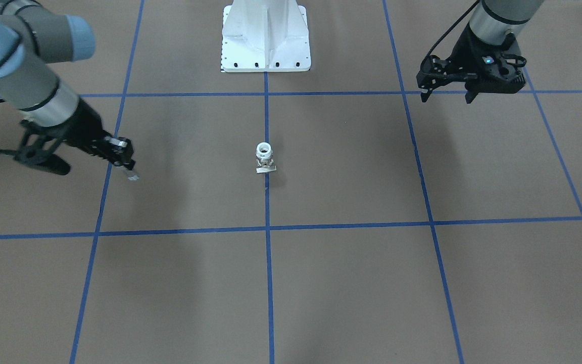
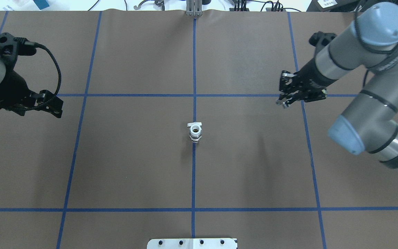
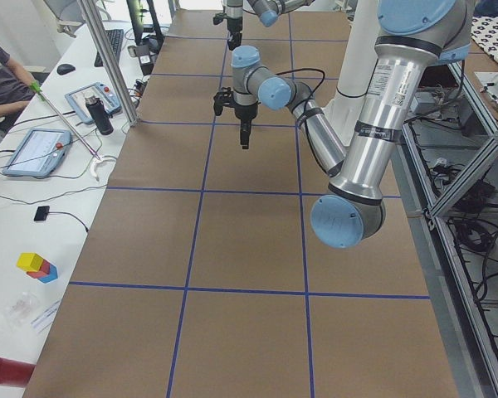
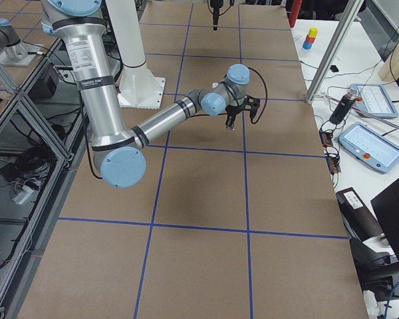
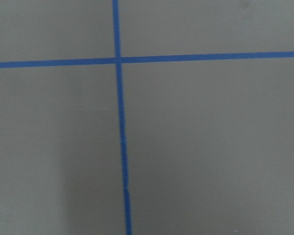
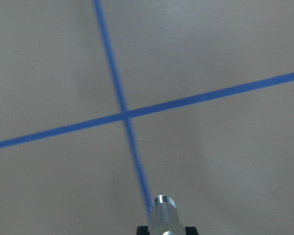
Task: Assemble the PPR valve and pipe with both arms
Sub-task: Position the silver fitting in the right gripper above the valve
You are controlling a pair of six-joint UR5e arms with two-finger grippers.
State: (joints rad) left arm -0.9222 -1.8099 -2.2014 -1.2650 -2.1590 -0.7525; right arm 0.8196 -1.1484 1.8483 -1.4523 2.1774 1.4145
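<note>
The PPR valve (image 1: 264, 157) stands alone on a blue tape line at the table's middle, white ring collar up and flat white tab beside it; it also shows in the overhead view (image 2: 195, 132). My right gripper (image 1: 125, 163) is shut on the pipe (image 6: 160, 214), a small silvery stub that sticks out past the fingertips (image 2: 282, 103), held well above the table well off to the valve's side. My left gripper (image 1: 446, 96) is open and empty, raised above the table on the valve's other side (image 2: 52, 108). The left wrist view shows only bare table and tape.
The white pedestal base (image 1: 265, 45) stands at the robot's edge of the table. Blue tape lines (image 2: 193, 69) divide the brown table into squares. Operator desks with tablets (image 3: 37, 149) run along the far side.
</note>
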